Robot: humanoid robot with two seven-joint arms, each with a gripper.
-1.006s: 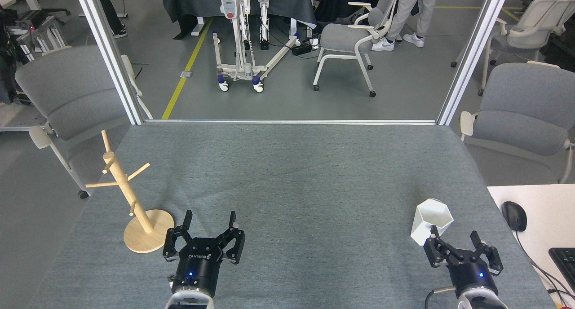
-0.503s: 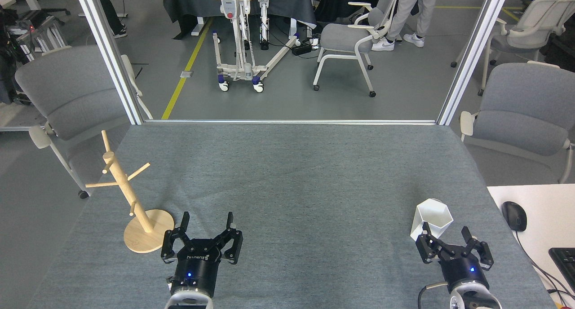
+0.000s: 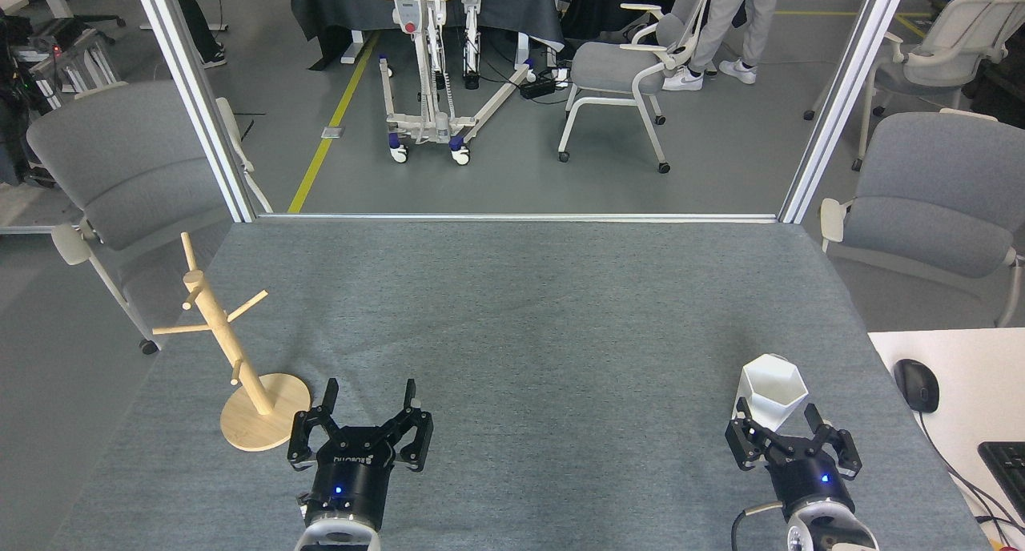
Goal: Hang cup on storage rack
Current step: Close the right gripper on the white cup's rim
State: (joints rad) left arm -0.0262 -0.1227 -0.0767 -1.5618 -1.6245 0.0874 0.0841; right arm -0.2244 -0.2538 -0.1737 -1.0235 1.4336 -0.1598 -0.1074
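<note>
Head view
Cup (image 3: pixel 773 391): white, faceted, hexagonal rim up; upright on the grey table cover (image 3: pixel 512 311), near right part, well apart from the rack.
Right gripper (image 3: pixel 778 416): just near of the cup, fingers spread, one fingertip on each side of the cup's lower part; contact with the cup not clear.
Storage rack (image 3: pixel 220 339): light wood, slanted post with thin pegs on a round disc base; near left part of the cover, no cup on any peg.
Left gripper (image 3: pixel 371 393): just right of the rack's base, fingers spread wide, nothing between them, pointing far.
Mouse (image 3: pixel 916 384): dark, on the white desk at right, beside a keyboard (image 3: pixel 1006 464) corner.
Chairs (image 3: pixel 132 166): grey, left and right of the table; another farther off.
Person (image 3: pixel 737 14): legs only, far right of centre.
</note>
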